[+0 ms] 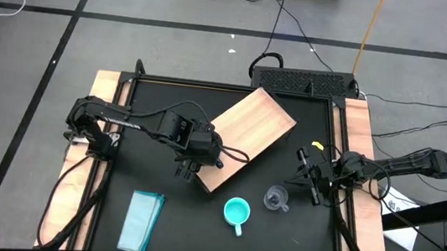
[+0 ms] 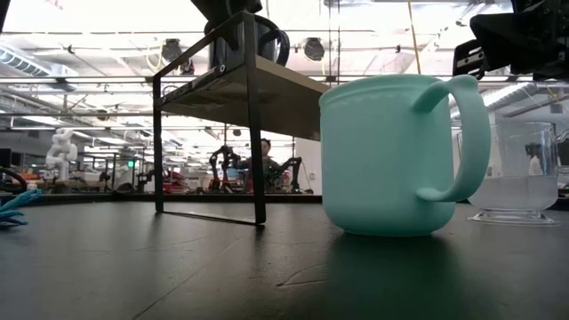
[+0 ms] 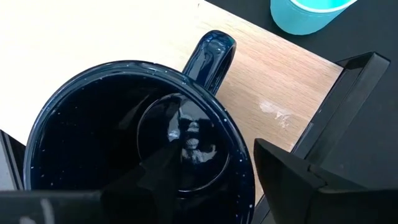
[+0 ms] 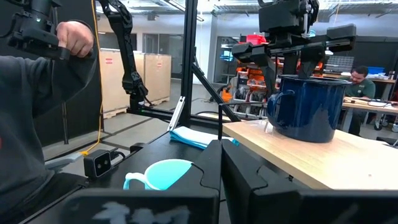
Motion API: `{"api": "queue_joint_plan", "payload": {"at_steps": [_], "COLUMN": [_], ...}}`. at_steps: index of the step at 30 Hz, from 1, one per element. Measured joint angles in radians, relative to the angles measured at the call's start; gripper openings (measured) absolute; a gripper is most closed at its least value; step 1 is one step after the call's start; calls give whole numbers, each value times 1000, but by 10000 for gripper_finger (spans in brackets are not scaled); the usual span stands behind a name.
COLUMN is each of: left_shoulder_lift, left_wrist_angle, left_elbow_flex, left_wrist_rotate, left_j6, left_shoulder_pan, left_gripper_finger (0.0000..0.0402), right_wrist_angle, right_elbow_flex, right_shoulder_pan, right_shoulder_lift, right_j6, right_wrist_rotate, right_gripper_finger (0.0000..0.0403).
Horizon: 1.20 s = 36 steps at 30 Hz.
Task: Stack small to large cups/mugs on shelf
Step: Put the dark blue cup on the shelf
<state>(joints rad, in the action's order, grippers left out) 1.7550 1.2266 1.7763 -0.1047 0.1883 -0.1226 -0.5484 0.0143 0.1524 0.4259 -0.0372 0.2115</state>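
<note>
Navy mug down at shelf near-left corner, L gripper jaws apart, released. Next: retreat, fetch turquoise mug. R gripper clenched, desk right edge.

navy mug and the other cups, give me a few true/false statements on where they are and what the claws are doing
1. The navy mug stands upright on the wooden shelf. True.
2. The turquoise mug is on the shelf too. False: it stands on the black table in front of the shelf.
3. The left claw is open, its fingers straddling the navy mug's rim. True.
4. The clear cup is nested inside the turquoise mug. False: it stands on the table beside it.
5. The right claw holds the clear cup. False: it is shut on nothing, near that cup.
</note>
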Motion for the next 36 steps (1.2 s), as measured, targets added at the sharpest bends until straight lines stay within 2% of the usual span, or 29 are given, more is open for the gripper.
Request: {"api": "queue_joint_plan", "payload": {"at_steps": [14, 29, 36], "left_shoulder_lift": [-2, -101, -103], "left_wrist_angle": [2, 4, 4], "left_elbow_flex": [1, 3, 2], "left_wrist_rotate": [0, 0, 0], "left_j6": [-7, -47, -54], "left_shoulder_pan": [0, -14, -24], "left_gripper_finger": [207, 207, 207], "right_wrist_angle": [0, -2, -2], "right_elbow_flex": [0, 0, 0], "right_shoulder_pan": [0, 0, 0], "right_shoulder_lift": [0, 2, 2], "right_j6": [0, -1, -1], "right_wrist_rotate": [0, 0, 0], "right_gripper_finger": [0, 0, 0]}}
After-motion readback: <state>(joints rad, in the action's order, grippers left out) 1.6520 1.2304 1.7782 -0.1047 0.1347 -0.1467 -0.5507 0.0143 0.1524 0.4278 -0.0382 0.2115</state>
